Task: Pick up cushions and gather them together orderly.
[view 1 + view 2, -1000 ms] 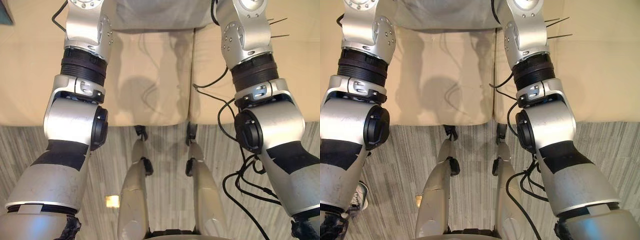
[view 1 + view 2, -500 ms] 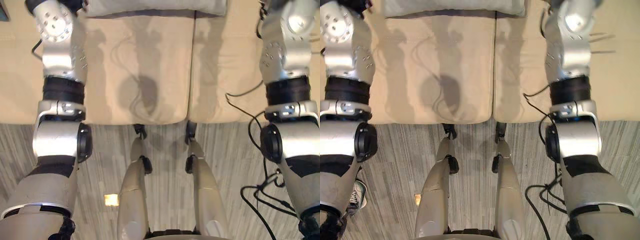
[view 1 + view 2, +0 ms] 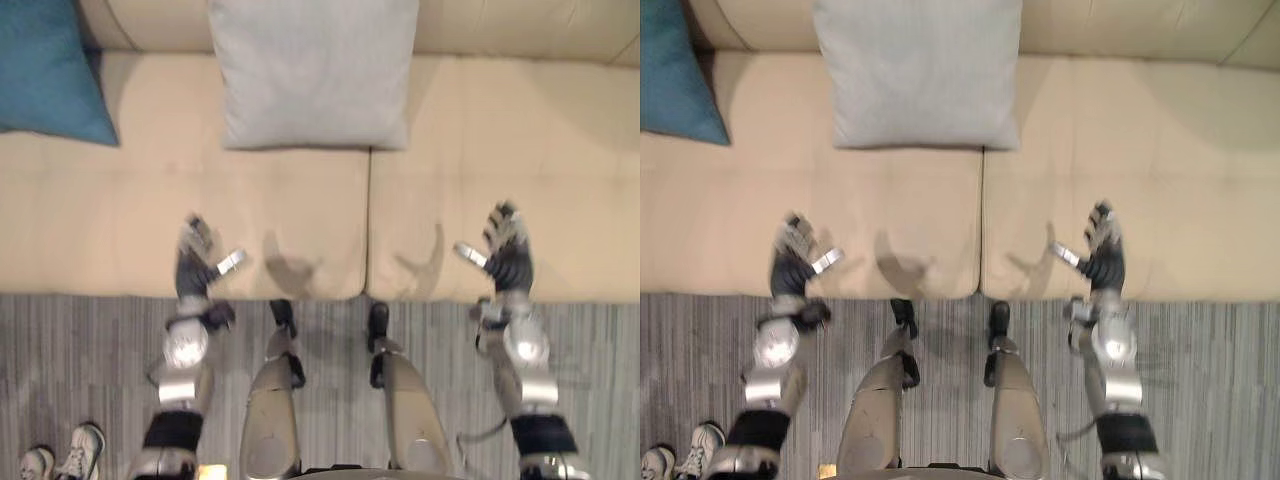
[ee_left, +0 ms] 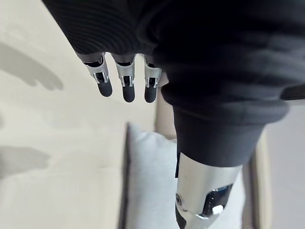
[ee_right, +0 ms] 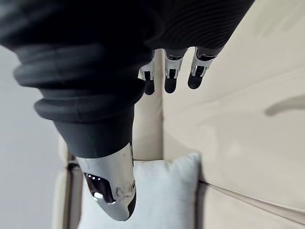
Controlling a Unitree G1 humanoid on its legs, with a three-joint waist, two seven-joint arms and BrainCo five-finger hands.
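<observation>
Left hand (image 3: 195, 262) and right hand (image 3: 508, 258) hover spread, empty, over sofa (image 3: 120, 200) beside striped rug (image 3: 80, 350).

Light is soft and even; the left hand (image 3: 195, 262) and right hand (image 3: 508, 258) throw faint shadows on the sofa (image 3: 300, 200).

teal cushion (image 3: 45, 70) cut by left edge, shoes (image 3: 80, 452) partly cropped

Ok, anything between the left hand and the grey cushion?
No, just bare sofa seat between the left hand and the grey cushion, as the left eye view shows.
</observation>
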